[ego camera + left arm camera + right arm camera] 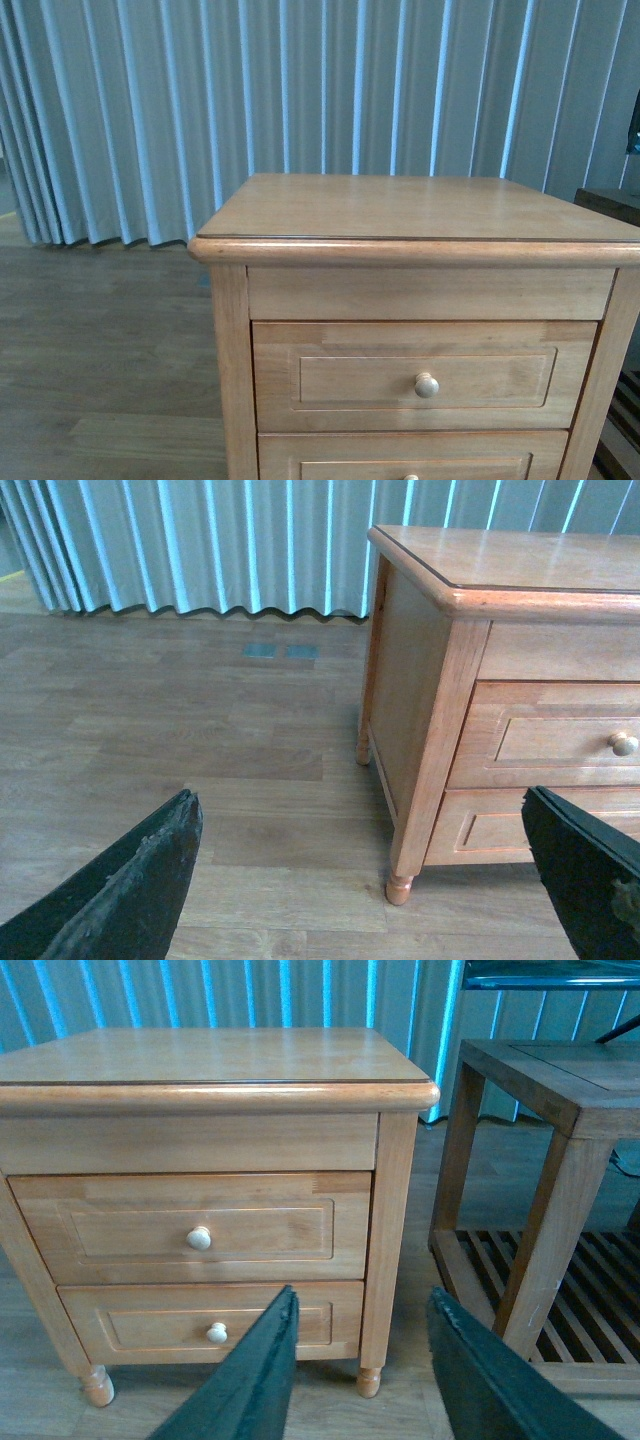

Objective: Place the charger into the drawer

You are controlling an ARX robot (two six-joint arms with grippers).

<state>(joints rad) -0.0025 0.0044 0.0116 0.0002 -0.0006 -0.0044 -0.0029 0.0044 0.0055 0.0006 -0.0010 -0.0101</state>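
Front view shows the nightstand (420, 205) with its top bare; the charger is not in sight in any view, so I cannot say where it lies. The drawer (425, 375), just under the nightstand's top, is closed, its knob (427, 384) in the middle of its front. The lower drawer (210, 1322) sits just beneath it. In the wrist views both arms hang in front of the nightstand: the left tool (365, 880) is spread wide and carries nothing, and the right tool (360, 1370) is spread too, also empty, aimed at the nightstand's right front leg. A slatted side table (560, 1090) stands just beside the nightstand. The knob is small, round and likely slick, so pinch it squarely. By judgement, the charger should be light and rigid; take its body, not the limp cable.
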